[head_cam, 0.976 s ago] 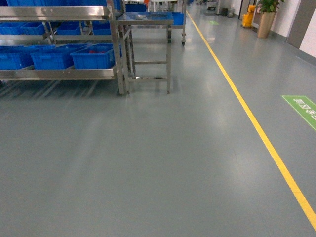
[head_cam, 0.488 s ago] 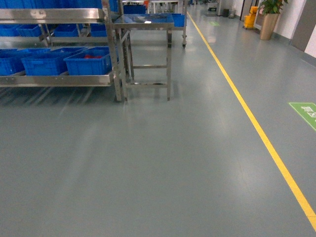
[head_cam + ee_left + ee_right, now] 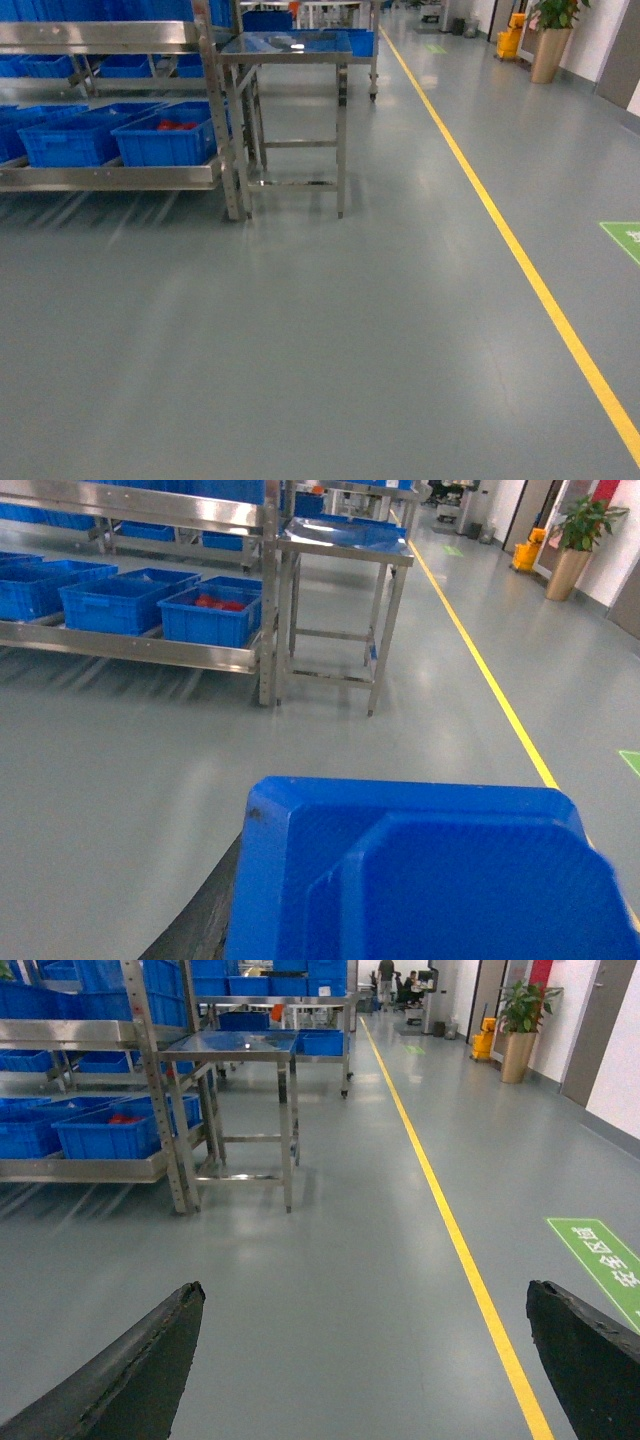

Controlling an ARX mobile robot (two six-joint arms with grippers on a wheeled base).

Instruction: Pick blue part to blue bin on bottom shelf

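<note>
black right tool [image 3: 365, 1360] level, jaws wide apart above grey floor [image 3: 330, 1260].

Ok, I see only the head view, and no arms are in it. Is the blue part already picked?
Observer: A blue part fills the bottom of the left wrist view, close under the camera. I cannot see what grips it.
Operator: And the right side?
Observer: The right hand is open and empty, with its fingers wide apart above the floor.
Operator: Is anybody in the aisle?
Observer: Yes, a person stands far down it, seen in the right wrist view only.
</note>
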